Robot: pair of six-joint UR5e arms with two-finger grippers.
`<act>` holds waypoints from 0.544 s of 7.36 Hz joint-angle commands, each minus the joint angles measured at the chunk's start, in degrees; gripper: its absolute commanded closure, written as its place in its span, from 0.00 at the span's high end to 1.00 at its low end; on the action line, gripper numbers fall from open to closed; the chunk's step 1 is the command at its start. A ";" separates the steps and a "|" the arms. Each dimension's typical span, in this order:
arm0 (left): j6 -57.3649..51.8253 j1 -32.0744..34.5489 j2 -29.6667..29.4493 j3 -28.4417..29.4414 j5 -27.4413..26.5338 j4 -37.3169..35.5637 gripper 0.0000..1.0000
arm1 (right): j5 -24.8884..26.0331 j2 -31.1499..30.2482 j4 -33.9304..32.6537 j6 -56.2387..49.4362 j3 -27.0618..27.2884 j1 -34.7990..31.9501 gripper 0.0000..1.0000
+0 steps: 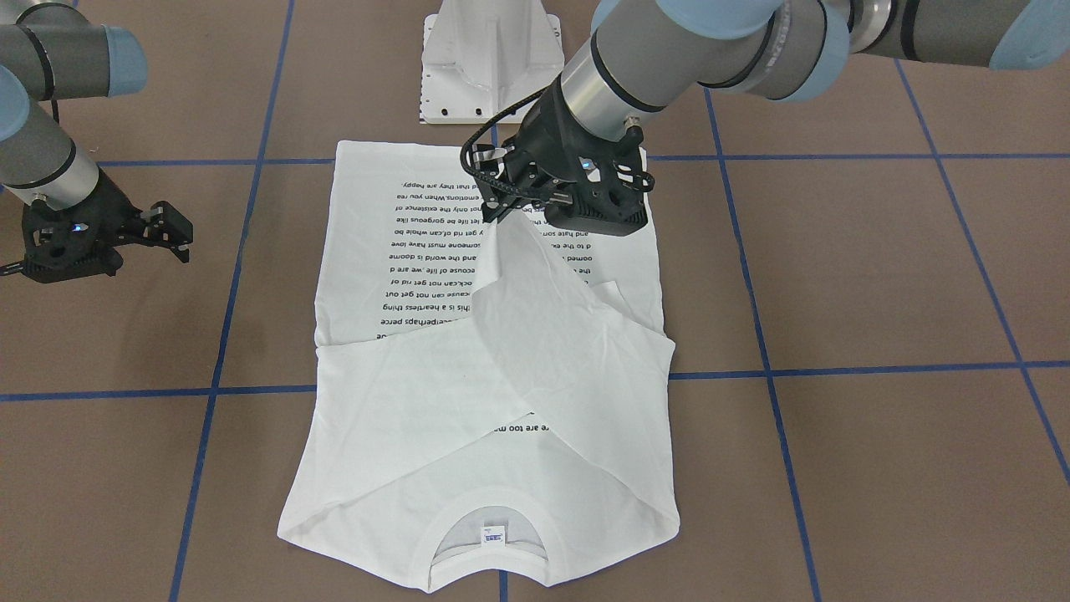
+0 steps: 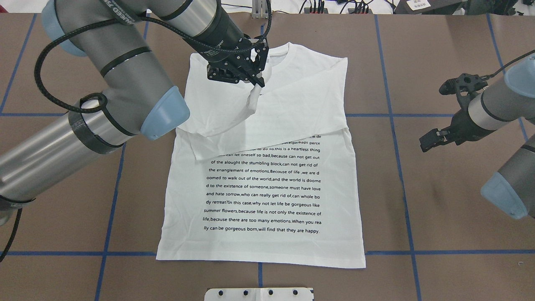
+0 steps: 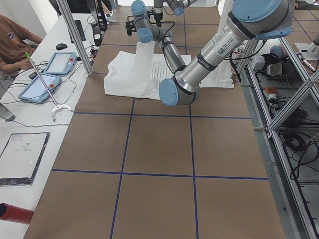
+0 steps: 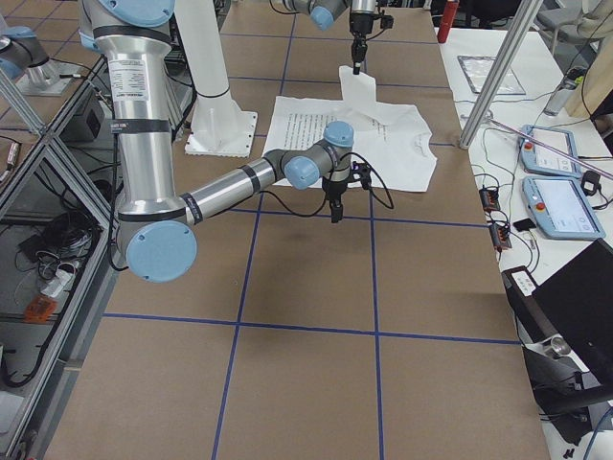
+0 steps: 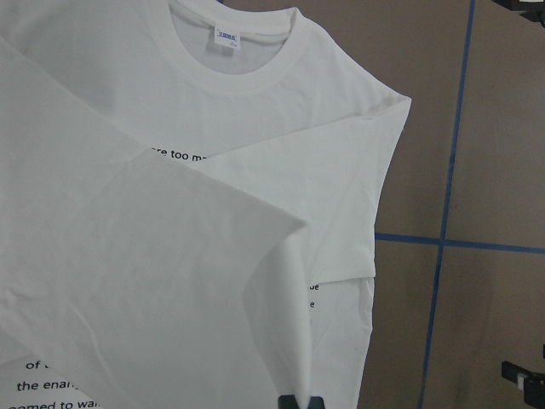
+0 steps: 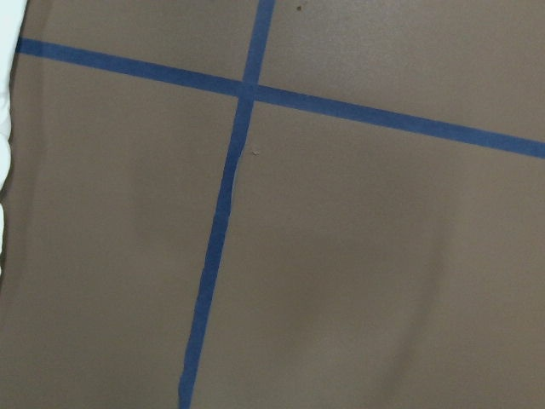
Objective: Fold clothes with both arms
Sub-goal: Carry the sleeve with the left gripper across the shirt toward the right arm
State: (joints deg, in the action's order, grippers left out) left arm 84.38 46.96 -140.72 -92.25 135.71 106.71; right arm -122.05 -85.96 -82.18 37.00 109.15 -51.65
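Note:
The white long-sleeved T-shirt [image 2: 267, 200] lies flat with its black text up and its collar [image 1: 489, 535] at the far end from the robot. Both sleeves are folded across the chest. My left gripper [image 2: 258, 81] hangs above the middle of the shirt, shut on the end of one sleeve [image 1: 535, 284], which rises off the shirt as a taut strip. In the left wrist view the lifted cloth [image 5: 170, 281] runs down to the fingertips [image 5: 300, 400]. Off to the shirt's side, my right gripper [image 2: 441, 113] hovers open over bare table with nothing in it.
The white metal pedestal base [image 1: 491, 58] stands just beyond the shirt's hem. Blue tape lines [image 6: 221, 221] cross the brown table. Tablets [image 3: 47, 74] and a person sit along the far table edge. Bare table surrounds the right gripper [image 1: 175, 234].

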 commanded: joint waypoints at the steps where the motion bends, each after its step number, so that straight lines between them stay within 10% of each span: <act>1: 1.84 -0.29 -2.60 5.29 -0.10 4.45 0.00 | -0.03 0.00 0.00 0.00 -0.08 -0.12 1.00; 4: 2.19 -2.74 -3.41 14.43 -5.51 14.35 0.00 | -0.03 0.17 -0.09 0.00 -0.08 -0.65 1.00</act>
State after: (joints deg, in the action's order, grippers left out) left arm 86.49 45.65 -143.78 -82.36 133.50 115.96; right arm -122.08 -85.86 -82.23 37.00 109.08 -52.08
